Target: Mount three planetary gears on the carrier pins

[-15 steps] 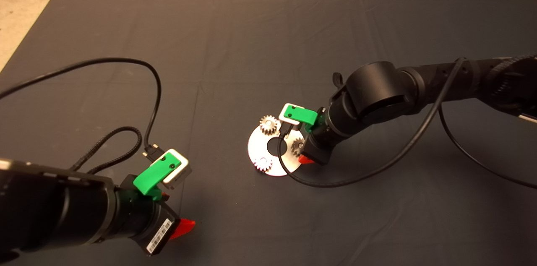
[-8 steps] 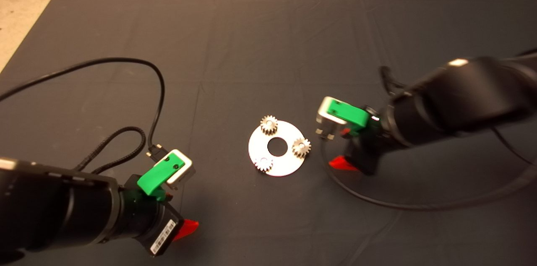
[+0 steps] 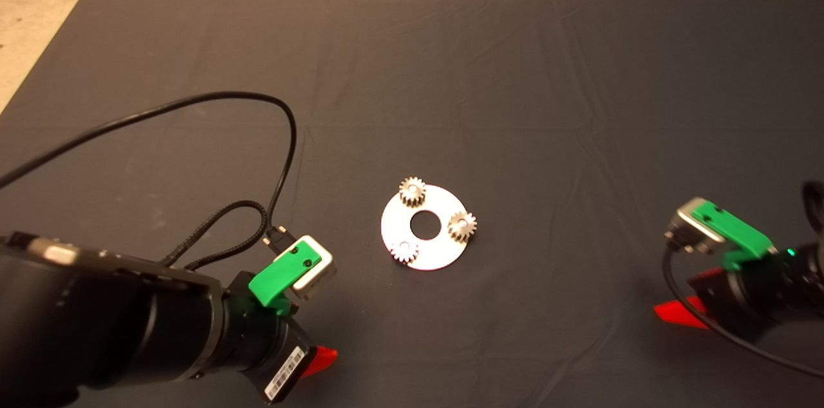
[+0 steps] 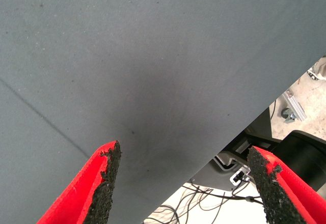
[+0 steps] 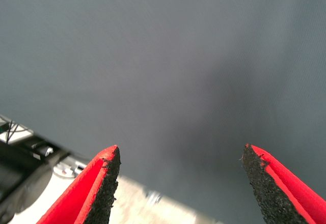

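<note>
Head view | right gripper (image 3: 676, 315) has withdrawn from carrier plate (image 3: 432, 255), fingers spread, empty | three planetary gears (image 3: 412, 191) seated on pins | left gripper (image 3: 315, 360) parked, fingers spread, empty | task looks complete

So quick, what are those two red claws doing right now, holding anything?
Left gripper: jaws open, holding nothing, over the mat.
Right gripper: jaws open, holding nothing.

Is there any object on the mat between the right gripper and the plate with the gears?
Nothing visible. Only bare mat lies between the right gripper and the plate, where three planetary gears already sit.
</note>
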{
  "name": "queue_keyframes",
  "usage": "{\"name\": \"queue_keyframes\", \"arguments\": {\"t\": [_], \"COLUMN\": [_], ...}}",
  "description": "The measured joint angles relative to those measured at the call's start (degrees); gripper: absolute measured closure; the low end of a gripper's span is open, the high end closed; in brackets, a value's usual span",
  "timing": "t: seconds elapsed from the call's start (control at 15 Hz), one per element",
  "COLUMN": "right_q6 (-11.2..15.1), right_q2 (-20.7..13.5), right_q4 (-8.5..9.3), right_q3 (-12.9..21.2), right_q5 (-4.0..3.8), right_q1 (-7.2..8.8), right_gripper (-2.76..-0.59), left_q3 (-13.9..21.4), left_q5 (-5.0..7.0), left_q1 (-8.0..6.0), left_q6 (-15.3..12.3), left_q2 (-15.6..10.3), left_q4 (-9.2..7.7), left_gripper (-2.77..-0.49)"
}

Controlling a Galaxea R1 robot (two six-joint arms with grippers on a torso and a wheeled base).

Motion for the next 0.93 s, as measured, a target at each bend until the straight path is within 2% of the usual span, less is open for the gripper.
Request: {"name": "queue_keyframes", "arguments": {"t": [0.13,0.2,0.27,0.33,0.4,0.47,0.6,0.67,0.73,0.8,0.87,0.93], "right_q6": [-3.14,-4.76,-5.58,-5.88,-6.05,-6.07,-6.35,-6.50,-6.60,-6.72,-6.78,-6.89], "right_q2": [-9.15,-12.03,-13.54,-13.83,-13.60,-12.86,-5.99,-2.08,0.54,1.85,1.87,1.12], "right_q4": [0.00,0.00,0.08,0.11,0.10,0.08,0.11,0.11,0.11,0.11,0.11,0.11], "right_q3": [0.02,0.05,0.42,0.75,0.80,0.80,0.80,0.80,0.85,0.88,0.88,0.88], "right_q5": [3.35,4.76,5.85,6.61,7.18,7.33,7.44,7.82,8.38,8.81,8.88,8.86], "right_q1": [-1.87,-3.74,-5.55,-6.28,-6.56,-6.61,-7.23,-7.64,-8.05,-8.18,-8.19,-8.36], "right_gripper": [-1.76,-1.76,-1.76,-1.76,-1.76,-1.76,-1.76,-1.76,-1.76,-1.76,-1.76,-1.76], "left_q3": [0.00,0.00,0.00,0.00,0.00,0.09,0.30,0.38,0.38,0.38,0.39,0.47], "left_q5": [-1.12,-1.24,-1.43,-1.39,-1.35,-1.40,-1.62,-2.22,-2.94,-4.41,-6.14,-7.35], "left_q1": [0.00,0.00,0.05,0.23,0.30,0.57,1.89,1.90,2.08,2.80,3.17,3.16], "left_q6": [-0.99,-1.04,-1.05,-1.07,-1.07,-1.07,-0.98,-0.42,0.34,1.38,2.15,2.71], "left_q2": [0.06,0.02,-0.42,-1.38,-2.25,-3.20,-7.44,-10.11,-12.47,-14.47,-15.63,-15.77], "left_q4": [0.02,0.00,0.00,0.00,0.00,0.06,-0.12,-0.06,-0.09,-0.13,-0.20,-0.17], "left_gripper": [-1.73,-1.73,-1.73,-1.73,-1.73,-1.73,-1.73,-1.73,-1.73,-1.73,-1.73,-1.73]}}
